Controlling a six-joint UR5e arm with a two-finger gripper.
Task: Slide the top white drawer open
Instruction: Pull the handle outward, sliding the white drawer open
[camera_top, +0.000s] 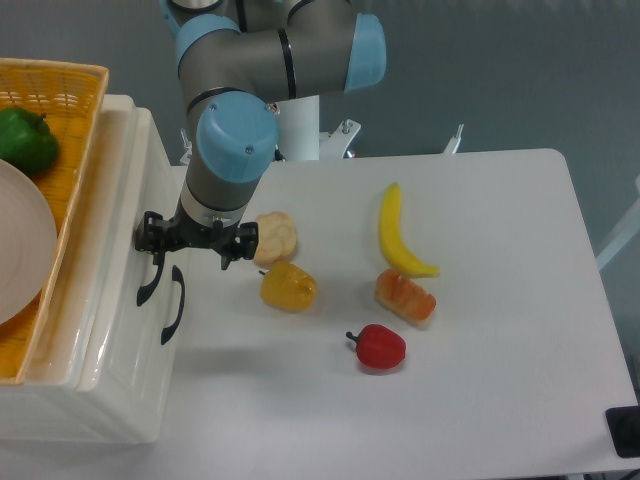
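The top white drawer (133, 200) sits in the cream cabinet at the left, closed flush with the drawer below it. Its curved black handle (148, 285) runs down the front, left of the lower drawer's handle (173, 310). My gripper (192, 243) hangs right in front of the cabinet, and its black left side meets the upper end of the top handle. The jaws are wide open, so they do not hold the handle.
A yellow woven basket (80, 90) with a green pepper (25, 140) and a plate (20, 250) rests on the cabinet. On the table lie a pale bun (275, 237), a yellow pepper (288, 287), a banana (398, 235), an orange piece (405, 297) and a red pepper (380, 347).
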